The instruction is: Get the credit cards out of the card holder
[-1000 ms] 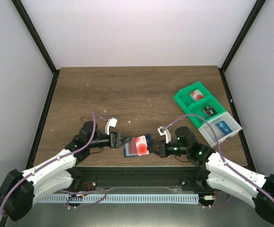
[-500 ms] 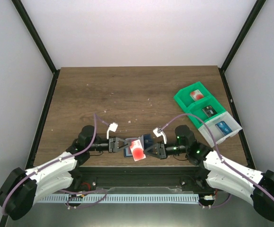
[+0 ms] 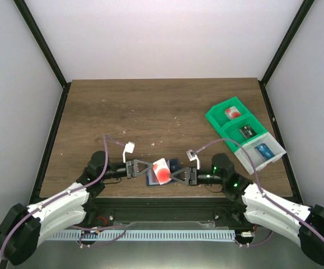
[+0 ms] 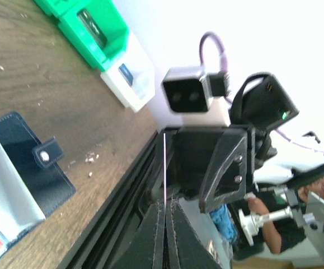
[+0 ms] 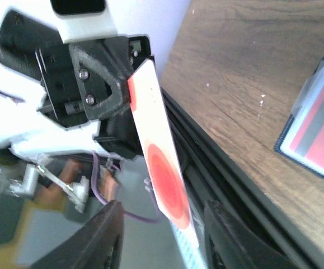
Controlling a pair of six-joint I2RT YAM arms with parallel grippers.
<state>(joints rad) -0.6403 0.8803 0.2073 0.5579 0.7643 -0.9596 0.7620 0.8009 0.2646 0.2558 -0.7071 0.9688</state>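
From above, the card holder lies open on the wooden table, close to the near edge, between the two arms. Just over it a red-and-white credit card hangs in the air, with the left claw at its left end and the right claw at its right. Off to the right, three cards are already sorted: a red-pink card and a dark grey card in the two compartments of the green bin, and a blue card in the white bin nearest the arms. The left wrist camera sees the red-and-white card edge-on, as a thin pale line rising from fingers pressed tight together on it. The navy holder lies flat below and to the left, its snap tab undone. The right wrist camera shows the card's face running away to the left claw, which pinches its far end. This camera's own fingers stand spread on either side of the near end and do not seem to press it. The holder shows a red and grey panel behind its window, which looks to me like one more card. I'd say three cards are done, this one is out and needs a bin, and probably one is left to pull.
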